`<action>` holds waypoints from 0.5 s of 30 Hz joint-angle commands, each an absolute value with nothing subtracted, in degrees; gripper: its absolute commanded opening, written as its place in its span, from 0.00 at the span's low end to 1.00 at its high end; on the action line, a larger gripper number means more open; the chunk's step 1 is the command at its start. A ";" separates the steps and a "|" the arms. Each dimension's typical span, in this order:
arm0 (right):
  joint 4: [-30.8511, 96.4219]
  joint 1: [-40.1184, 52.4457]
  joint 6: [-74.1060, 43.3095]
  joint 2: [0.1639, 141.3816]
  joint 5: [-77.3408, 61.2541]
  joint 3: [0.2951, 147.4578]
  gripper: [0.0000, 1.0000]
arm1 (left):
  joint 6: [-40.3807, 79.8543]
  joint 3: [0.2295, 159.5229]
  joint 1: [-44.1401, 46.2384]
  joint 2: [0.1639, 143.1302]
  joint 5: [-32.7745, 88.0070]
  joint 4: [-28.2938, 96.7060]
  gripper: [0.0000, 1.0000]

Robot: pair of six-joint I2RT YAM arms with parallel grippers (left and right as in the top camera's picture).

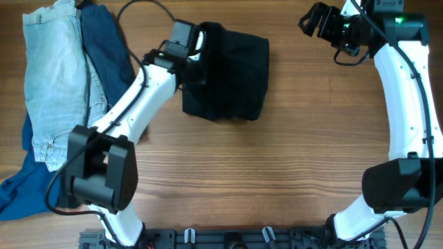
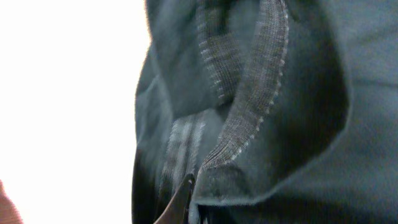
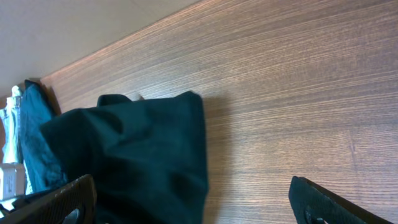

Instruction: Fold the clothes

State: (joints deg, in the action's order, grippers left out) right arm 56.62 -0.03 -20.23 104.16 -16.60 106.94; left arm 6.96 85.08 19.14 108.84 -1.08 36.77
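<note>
A black garment (image 1: pixel 232 72) lies folded into a rough square at the table's back middle. My left gripper (image 1: pixel 201 48) is at its left edge, shut on the fabric; the left wrist view shows a ribbed hem (image 2: pixel 252 99) right at the jaws (image 2: pixel 186 199), with a fold of cloth pinched there. My right gripper (image 1: pixel 315 21) is open and empty, raised at the back right, apart from the garment. The right wrist view shows the garment (image 3: pixel 137 149) ahead between its spread fingers (image 3: pixel 193 205).
A pile of clothes lies at the left: light-wash jeans (image 1: pixel 55 76) on top of dark blue denim (image 1: pixel 107 45), with a blue piece (image 1: pixel 21 187) trailing toward the front left corner. Bare wooden table (image 1: pixel 277 173) spans the front and right.
</note>
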 commanded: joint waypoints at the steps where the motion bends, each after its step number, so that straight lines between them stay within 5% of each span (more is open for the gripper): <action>1: 56.60 1.37 -18.72 105.25 -15.86 106.37 1.00 | 14.72 85.10 14.48 111.57 -3.07 38.04 0.04; 4: 56.42 3.09 -17.78 106.17 -15.84 106.37 1.00 | 16.12 85.08 12.40 114.37 -0.05 38.87 0.12; 5: 56.21 3.46 -17.78 106.56 -15.81 106.37 1.00 | 16.10 85.08 12.34 114.96 0.60 38.83 0.35; 7: 55.90 3.88 -18.04 107.35 -15.88 106.37 1.00 | 15.84 85.08 12.53 116.07 0.56 38.81 0.98; 15: 57.49 4.16 -18.63 109.30 -22.17 106.37 1.00 | 15.46 88.60 9.10 111.50 -2.28 41.12 1.00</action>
